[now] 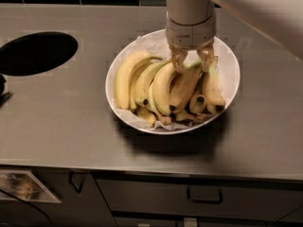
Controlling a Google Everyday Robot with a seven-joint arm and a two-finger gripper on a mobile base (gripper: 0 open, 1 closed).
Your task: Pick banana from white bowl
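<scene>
The white bowl (230,63), lined with crinkled white paper, sits in the middle of the steel counter and holds several yellow bananas. My gripper (192,60) reaches down from above into the bowl's far right part. Its fingers (178,60) stand on either side of the stem end of the banana (186,86), a long, nearly straight one, but do not yet press against it. This banana still lies on the pile, with its dark tip pointing toward the front. Fatter curved bananas (125,77) lie to its left and short stubby ones (213,93) to its right.
A round black hole (38,53) is cut into the counter at the left. A dark object (2,91) pokes in at the left edge. Dark tiles run along the back. Drawer fronts with a handle (204,200) lie below the counter's front edge.
</scene>
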